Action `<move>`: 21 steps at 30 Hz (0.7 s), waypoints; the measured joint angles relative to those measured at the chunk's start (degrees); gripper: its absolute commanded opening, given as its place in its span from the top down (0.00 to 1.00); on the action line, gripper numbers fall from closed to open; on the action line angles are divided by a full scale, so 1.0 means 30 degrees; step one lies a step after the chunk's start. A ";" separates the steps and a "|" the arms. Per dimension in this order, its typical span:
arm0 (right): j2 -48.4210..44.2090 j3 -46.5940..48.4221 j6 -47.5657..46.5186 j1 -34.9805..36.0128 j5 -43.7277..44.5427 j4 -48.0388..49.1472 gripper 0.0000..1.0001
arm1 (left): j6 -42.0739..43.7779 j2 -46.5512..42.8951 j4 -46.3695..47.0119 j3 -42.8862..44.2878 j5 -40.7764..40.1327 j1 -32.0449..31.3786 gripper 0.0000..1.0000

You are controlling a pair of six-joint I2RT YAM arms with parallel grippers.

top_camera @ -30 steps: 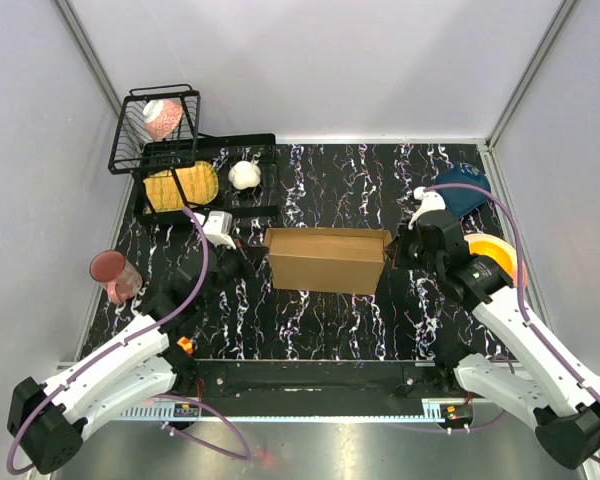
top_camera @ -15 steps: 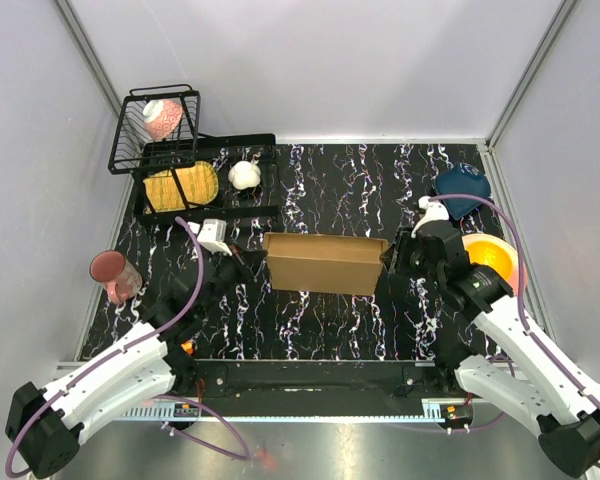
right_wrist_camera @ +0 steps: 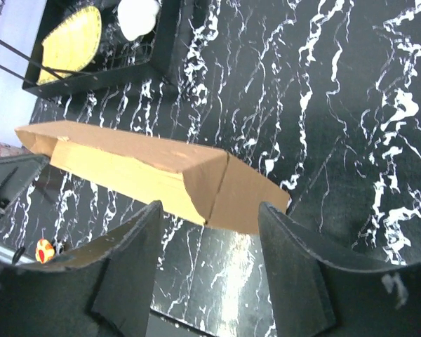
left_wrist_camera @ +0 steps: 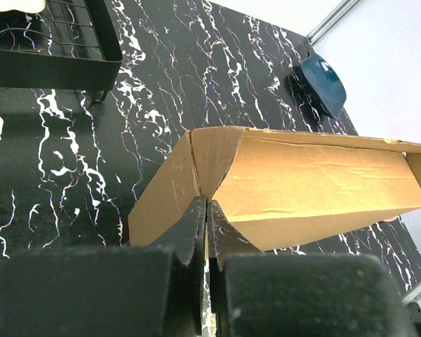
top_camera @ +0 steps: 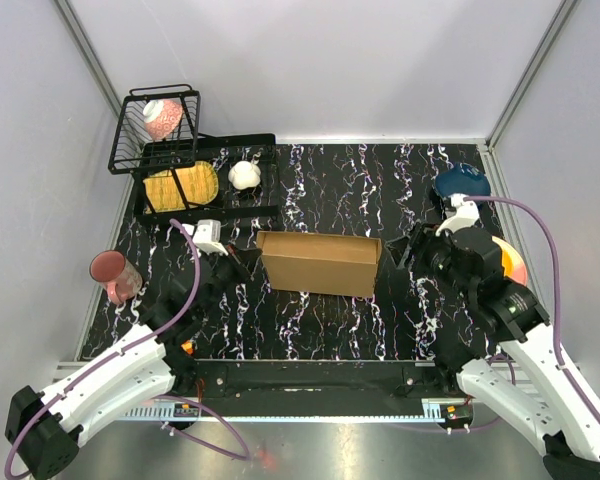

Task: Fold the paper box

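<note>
1. The right pincer (right_wrist_camera: 210,210) stands open. Its fingers are spread to either side of the right end of the paper box (top_camera: 320,262) and do not touch it. The left pincer (left_wrist_camera: 206,210) is closed, and a thin cardboard edge shows between its fingers, so it seems to pinch the box's left end.
2. The box lies across the middle of the black marbled table (top_camera: 320,190), folded into a long low shape between the two pincers and near the dish rack (top_camera: 210,180).
3. Biggest risk: with only one end held, the panels may spring apart, because stiff corrugated creases push back once the right side is free.
4. Next: the box may pivot or slide about the left pinch if the right pincer nudges it off-centre, since nothing braces it on the smooth table.
5. Smaller: the right end flap could crumple or miss its slot if the open fingers close on it at an angle.
6. Least: a wide swing of the right arm could knock the blue bowl (top_camera: 462,182) or the orange plate (top_camera: 513,262) close behind it.
7. Largest change from a second ago: the right arm has drawn back to the right, away from the box end it sat against then.
8. The right pincer, closed then, has opened.
9. The box has slid a little to the left.
10. The left pincer has shifted slightly with it and stays closed.
</note>
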 measured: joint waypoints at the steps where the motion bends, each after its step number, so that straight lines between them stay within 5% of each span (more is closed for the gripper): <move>1: 0.0095 0.0124 -0.0066 -0.0007 -0.0007 0.0124 0.42 | 0.0000 0.0000 0.0000 0.0000 -0.0029 0.0000 1.00; 21: 0.2754 -0.0270 -0.0736 -0.0007 -0.1501 0.1639 0.72 | 0.0007 0.0576 -0.0459 0.0634 0.0022 -0.0044 1.00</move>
